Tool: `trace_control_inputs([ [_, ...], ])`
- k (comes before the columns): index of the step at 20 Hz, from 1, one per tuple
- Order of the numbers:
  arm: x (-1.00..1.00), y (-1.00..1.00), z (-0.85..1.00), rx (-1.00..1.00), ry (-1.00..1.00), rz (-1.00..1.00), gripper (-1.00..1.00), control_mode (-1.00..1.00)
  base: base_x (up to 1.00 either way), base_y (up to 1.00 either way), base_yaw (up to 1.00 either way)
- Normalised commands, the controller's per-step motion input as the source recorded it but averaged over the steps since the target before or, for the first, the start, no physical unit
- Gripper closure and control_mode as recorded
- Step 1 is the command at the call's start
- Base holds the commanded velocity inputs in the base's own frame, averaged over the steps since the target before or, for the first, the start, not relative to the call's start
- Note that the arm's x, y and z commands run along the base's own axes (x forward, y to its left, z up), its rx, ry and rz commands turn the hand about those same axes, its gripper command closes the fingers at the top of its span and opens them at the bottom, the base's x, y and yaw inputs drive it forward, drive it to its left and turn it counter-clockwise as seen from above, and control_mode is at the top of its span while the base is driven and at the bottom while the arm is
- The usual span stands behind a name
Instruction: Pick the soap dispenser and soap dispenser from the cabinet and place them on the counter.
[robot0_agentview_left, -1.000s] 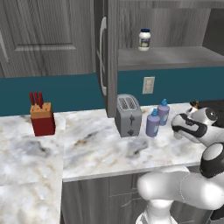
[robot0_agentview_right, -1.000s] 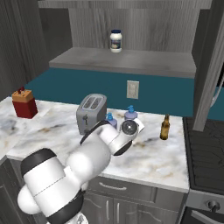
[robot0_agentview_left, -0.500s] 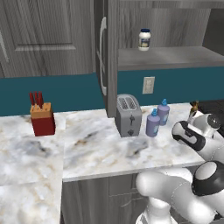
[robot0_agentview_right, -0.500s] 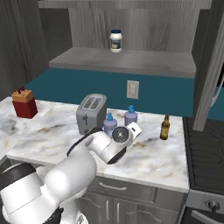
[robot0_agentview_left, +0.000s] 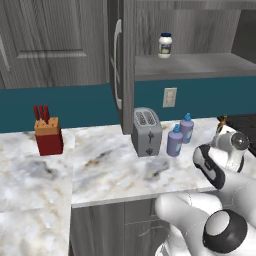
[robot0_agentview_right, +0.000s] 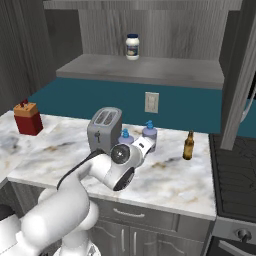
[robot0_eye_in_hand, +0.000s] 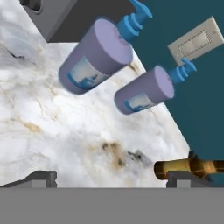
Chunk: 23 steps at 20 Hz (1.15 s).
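Two lavender soap dispensers with blue pumps stand side by side on the marbled counter (robot0_agentview_left: 105, 165), right of the toaster: one nearer the front (robot0_agentview_left: 175, 141) (robot0_agentview_right: 125, 137) (robot0_eye_in_hand: 94, 57), one behind it (robot0_agentview_left: 187, 128) (robot0_agentview_right: 149, 135) (robot0_eye_in_hand: 144, 89). My gripper (robot0_eye_in_hand: 113, 178) (robot0_agentview_right: 146, 143) hangs low over the counter a short way in front of them. It points at them and is open, with nothing between its fingertips (robot0_eye_in_hand: 41, 177). The wall cabinet (robot0_agentview_left: 190, 65) (robot0_agentview_right: 145, 70) stands open above, and a small white jar (robot0_agentview_left: 165, 45) (robot0_agentview_right: 132, 46) sits on its shelf.
A silver toaster (robot0_agentview_left: 146, 131) (robot0_agentview_right: 104, 127) stands left of the dispensers. A brown bottle (robot0_agentview_right: 188, 145) (robot0_eye_in_hand: 188, 168) is to their right, near the stove (robot0_agentview_right: 235, 165). A red knife block (robot0_agentview_left: 47, 136) is far left. The open cabinet door (robot0_agentview_left: 120, 65) hangs above the toaster.
The arm has folded down and back, and the hand has sunk lower over the counter's front. The gripper stays open. The dispensers have not moved.
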Motion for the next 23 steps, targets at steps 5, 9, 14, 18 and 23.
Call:
trace_control_inputs([
  [5,-0.25,0.0,0.25,-0.13,0.0,0.01,-1.0,-1.0,0.0,0.0,0.0],
  [9,-0.3,0.0,0.21,-0.11,0.0,0.01,-1.0,-1.0,0.0,0.0,0.0],
  [14,-0.36,-0.01,0.2,-0.09,0.0,0.01,-1.0,-1.0,0.0,0.0,0.0],
  [18,-0.35,0.0,0.23,-0.07,0.0,0.0,-1.0,-1.0,0.0,0.0,0.0],
  [23,-0.2,0.05,0.31,-0.07,0.0,0.0,-1.0,-1.0,0.0,0.0,0.0],
])
